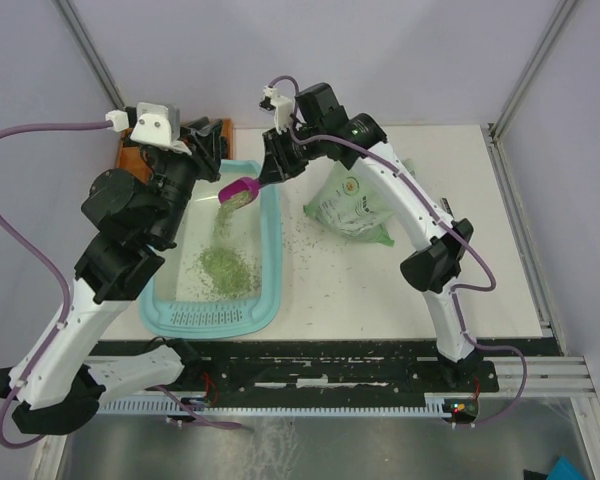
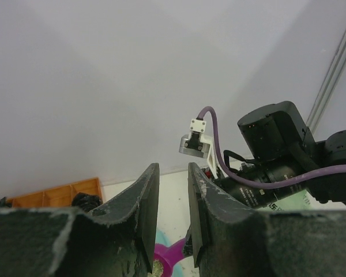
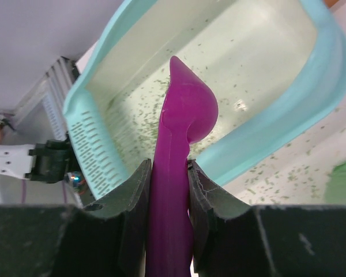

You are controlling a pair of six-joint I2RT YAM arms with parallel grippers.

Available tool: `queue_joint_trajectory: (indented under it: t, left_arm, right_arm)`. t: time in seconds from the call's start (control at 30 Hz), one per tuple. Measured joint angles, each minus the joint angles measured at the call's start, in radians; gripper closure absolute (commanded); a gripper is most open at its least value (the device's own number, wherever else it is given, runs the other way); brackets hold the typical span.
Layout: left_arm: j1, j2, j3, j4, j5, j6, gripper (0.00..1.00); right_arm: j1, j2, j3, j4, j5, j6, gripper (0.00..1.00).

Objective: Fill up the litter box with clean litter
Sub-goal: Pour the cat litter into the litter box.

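Note:
The light teal litter box point(image 1: 271, 262) lies at the left of the table, its slotted ledge point(image 1: 205, 318) towards the arms. Pale green litter point(image 1: 226, 266) forms a loose heap on its floor. My right gripper point(image 1: 271, 172) is shut on the handle of a magenta scoop point(image 1: 240, 192), tilted over the box's far end, and granules stream down from it point(image 1: 223, 222). The right wrist view shows the scoop point(image 3: 181, 127) between the jaws, above the box point(image 3: 277, 138) and scattered litter point(image 3: 161, 95). My left gripper point(image 1: 210, 140) hangs over the box's far end, open and empty, above the scoop point(image 2: 168, 257).
A light green and white printed bag point(image 1: 355, 205) lies right of the box, with spilled granules point(image 1: 315, 245) around it. An orange compartmented tray point(image 1: 128, 152) sits behind the left arm and also shows in the left wrist view point(image 2: 57, 195). The right arm point(image 2: 277, 156) is close beside the left gripper.

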Motion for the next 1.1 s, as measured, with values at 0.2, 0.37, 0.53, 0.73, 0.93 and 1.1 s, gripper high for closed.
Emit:
queue_joint_trajectory:
  t: [0.2, 0.37, 0.53, 0.73, 0.93, 1.1]
  left_arm:
    - [0.000, -0.002, -0.018, 0.000, 0.000, -0.001, 0.66]
    - [0.000, 0.000, -0.025, 0.002, 0.000, -0.001, 0.66]
    - [0.000, -0.004, -0.044, 0.008, -0.003, 0.000, 0.65]
    - [0.000, -0.015, -0.092, 0.018, -0.023, 0.000, 0.61]
    - [0.000, -0.007, -0.104, 0.043, -0.017, 0.000, 0.53]
    - [0.000, 0.032, -0.104, 0.083, 0.008, 0.001, 0.50]
  right_arm:
    - [0.022, 0.039, 0.071, 0.002, 0.099, -0.119, 0.98]
    - [0.056, 0.039, 0.075, 0.035, 0.187, -0.233, 0.98]
    - [0.085, 0.017, 0.032, 0.098, 0.248, -0.313, 0.98]
    - [0.095, -0.023, 0.008, 0.132, 0.319, -0.335, 0.98]
    - [0.071, -0.087, -0.023, 0.150, 0.417, -0.349, 0.98]
    - [-0.017, -0.143, -0.021, 0.128, 0.459, -0.342, 0.98]
